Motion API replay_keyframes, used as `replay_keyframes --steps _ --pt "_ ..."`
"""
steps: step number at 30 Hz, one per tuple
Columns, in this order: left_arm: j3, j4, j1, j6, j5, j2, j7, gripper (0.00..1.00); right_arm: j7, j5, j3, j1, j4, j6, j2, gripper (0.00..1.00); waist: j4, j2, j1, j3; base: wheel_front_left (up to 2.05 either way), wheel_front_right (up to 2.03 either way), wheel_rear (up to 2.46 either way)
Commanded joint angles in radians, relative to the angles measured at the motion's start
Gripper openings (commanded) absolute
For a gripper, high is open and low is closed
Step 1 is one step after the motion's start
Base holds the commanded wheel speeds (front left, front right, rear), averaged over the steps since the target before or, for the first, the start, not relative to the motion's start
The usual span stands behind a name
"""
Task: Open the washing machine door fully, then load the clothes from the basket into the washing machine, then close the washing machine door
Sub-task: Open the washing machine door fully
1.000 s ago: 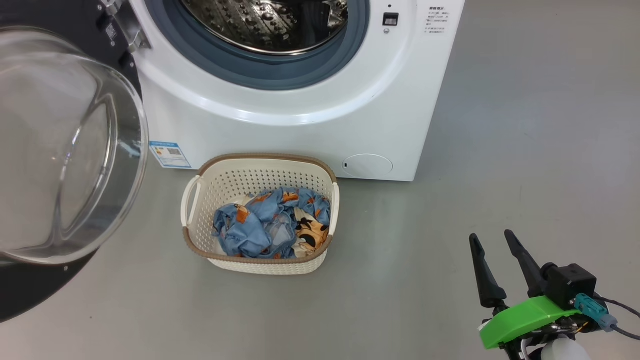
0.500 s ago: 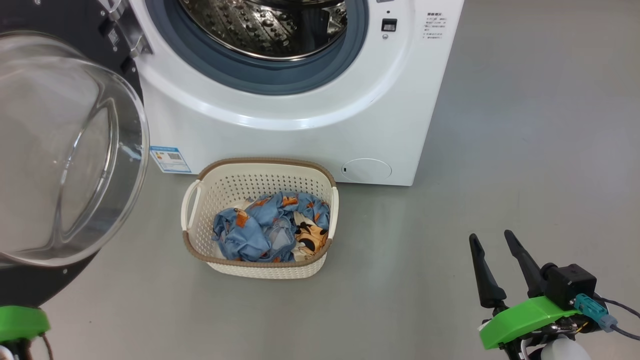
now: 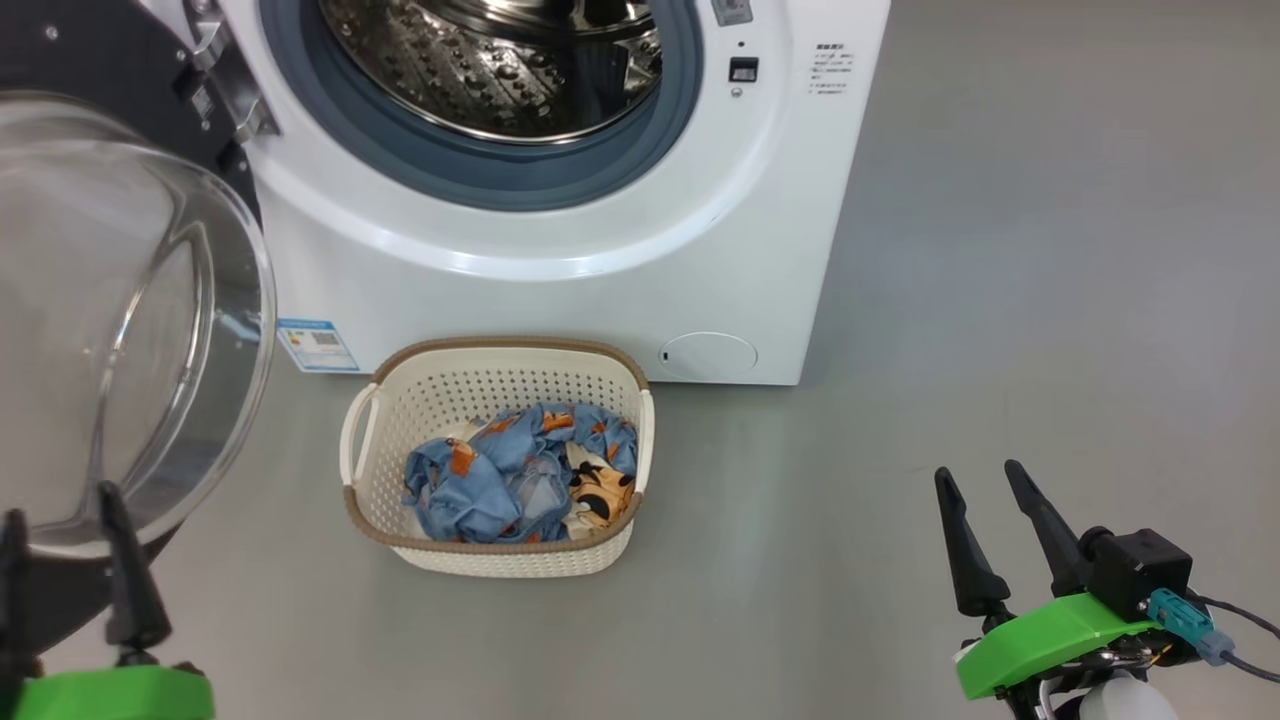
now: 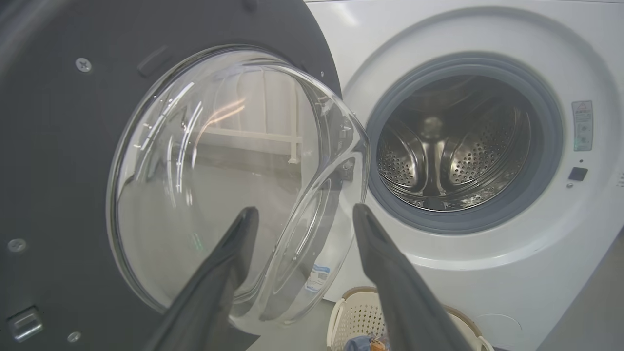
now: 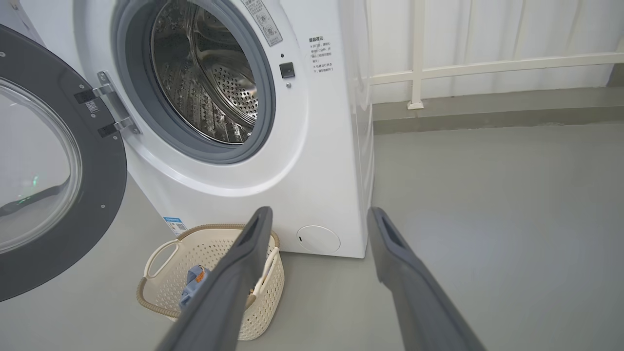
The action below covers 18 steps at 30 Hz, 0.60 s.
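A: Where are the clothes [image 3: 520,475]?
B: Bunched in the basket [image 3: 500,560], just before the washing machine [image 3: 560,280]. Soft, light and floppy, I judge; pinch a raised middle fold.
A: Tools?
B: The left gripper [image 3: 60,500] and right gripper [image 3: 977,470] are both spread, empty.

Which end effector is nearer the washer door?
The left end effector, right in front of the door; the right end effector hangs far off over the floor.

Laundry test corner, bare indoor room.
White front-loading washing machine [image 3: 560,250] on plain grey floor [image 3: 1050,250]; its door [image 5: 53,165] open to its left; cream basket [image 3: 480,390] of clothes [image 3: 500,480] just before it; white railing [image 5: 487,67] behind it, to its right.
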<state>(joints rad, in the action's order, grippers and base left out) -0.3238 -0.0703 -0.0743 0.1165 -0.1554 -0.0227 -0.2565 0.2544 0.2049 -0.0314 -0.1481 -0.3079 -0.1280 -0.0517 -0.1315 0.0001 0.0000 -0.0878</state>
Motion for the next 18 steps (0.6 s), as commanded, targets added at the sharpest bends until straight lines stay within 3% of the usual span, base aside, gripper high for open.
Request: replay_keyframes --steps 1,18 --pt "-0.015 0.032 -0.001 -0.011 -0.008 -0.028 -0.005 1.0 0.007 0.006 0.03 -0.011 0.031 -0.003 0.001 1.0 0.012 -0.0001 0.0 0.009 0.0 0.0 0.0" --pt "0.099 0.093 0.107 -0.066 -0.035 -0.028 -0.005 1.0 0.007 -0.02 0.058 0.016 0.11 -0.003 0.001 1.0 0.109 -0.0001 0.0 0.026 0.0 0.0 0.0"
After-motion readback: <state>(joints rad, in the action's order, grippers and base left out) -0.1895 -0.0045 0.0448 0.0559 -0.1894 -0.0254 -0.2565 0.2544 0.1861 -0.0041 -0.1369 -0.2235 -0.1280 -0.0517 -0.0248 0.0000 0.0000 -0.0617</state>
